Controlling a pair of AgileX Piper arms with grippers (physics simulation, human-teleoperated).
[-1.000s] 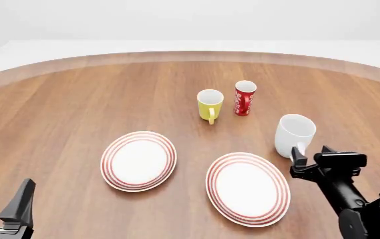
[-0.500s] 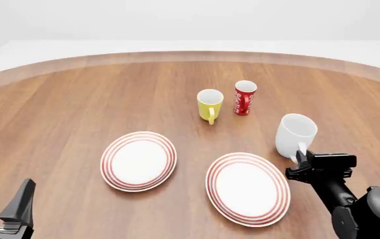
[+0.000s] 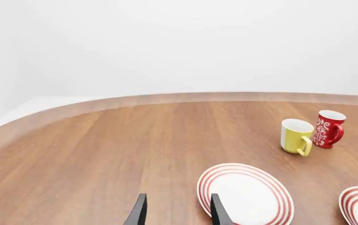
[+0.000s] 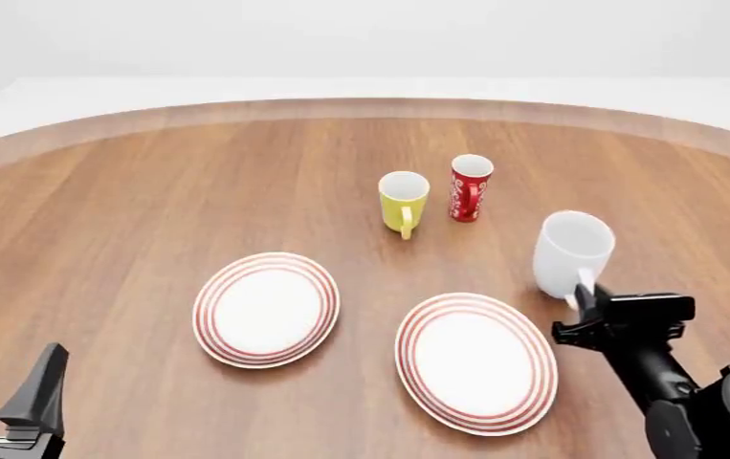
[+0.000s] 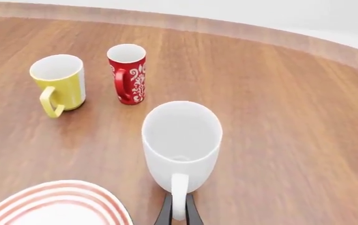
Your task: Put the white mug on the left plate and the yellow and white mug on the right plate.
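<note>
The white mug (image 4: 573, 251) stands upright to the right of the right plate (image 4: 477, 360), its handle turned toward me. My right gripper (image 4: 585, 304) is shut on that handle; in the right wrist view the fingers (image 5: 165, 214) pinch the handle below the white mug (image 5: 182, 140). The yellow and white mug (image 4: 403, 201) stands farther back near the middle, also seen as the yellow and white mug (image 5: 58, 84). The left plate (image 4: 266, 308) lies bare. My left gripper (image 4: 5, 402) rests open at the near left corner, away from everything.
A slim red mug (image 4: 471, 187) with white markings stands just right of the yellow one. The wooden table's curved far edge (image 4: 365, 107) runs across the back. The left wrist view shows its open gripper (image 3: 177, 215) just short of the left plate (image 3: 244, 194).
The right gripper has closed in on the white mug's handle, and the mug has shifted slightly up and to the right. The left arm has not moved.
</note>
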